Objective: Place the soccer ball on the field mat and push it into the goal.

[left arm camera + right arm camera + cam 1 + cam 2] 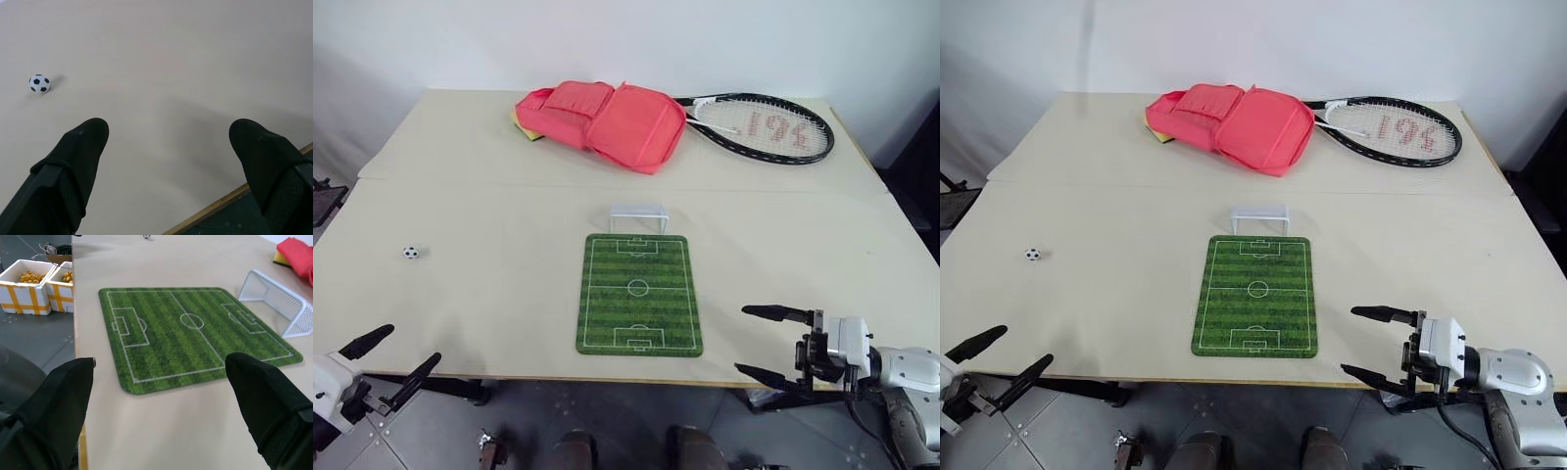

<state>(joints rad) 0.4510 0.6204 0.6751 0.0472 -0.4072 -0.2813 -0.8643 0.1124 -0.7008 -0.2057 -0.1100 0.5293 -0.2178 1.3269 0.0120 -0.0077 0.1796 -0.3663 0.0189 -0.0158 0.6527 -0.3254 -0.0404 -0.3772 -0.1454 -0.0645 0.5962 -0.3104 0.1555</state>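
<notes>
Head views: the soccer ball (411,252) lies on the table (489,294), well left of the field mat (639,294); the goal (638,217) stands just beyond the mat's far end. A pink bag (604,121) and racket (764,127) lie at the far side.

Left wrist view: left gripper (168,137), 2 fingers wide apart, empty.

Right wrist view: right gripper (159,374), fingers wide apart, empty, near the mat.

Beige worktop (489,294). Field mat (639,294) lies flat near the front edge, centre. Goal (639,217) stands just beyond the mat's far end. Soccer ball (411,253) sits well off to the left, alone. Pink backpack (607,122) and tennis racket (769,127) lie side by side at the far edge.
</notes>
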